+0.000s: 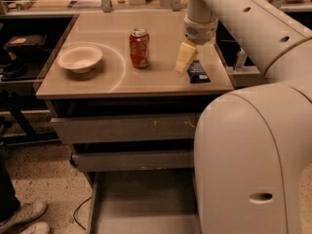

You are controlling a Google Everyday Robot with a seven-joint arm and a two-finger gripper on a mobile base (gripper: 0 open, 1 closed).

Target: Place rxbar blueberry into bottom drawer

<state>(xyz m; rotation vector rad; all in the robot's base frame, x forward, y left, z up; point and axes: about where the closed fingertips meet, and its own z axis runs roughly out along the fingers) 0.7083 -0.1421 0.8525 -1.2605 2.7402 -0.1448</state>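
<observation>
Reach step. Gripper (181, 66) just at 9 o'clock of rxbar blueberry (199, 71), low over table (97, 84). Open or shut: cannot tell. Bar not yet held. Next: lower over the bar, grab, carry to bottom drawer (146, 206), open at 6 o'clock.

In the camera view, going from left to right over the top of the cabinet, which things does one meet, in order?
Round white bowl → orange-red soda can → cream gripper, low over the tabletop → small flat snack bar in a dark navy-blue wrapper, just right of the gripper.
</observation>
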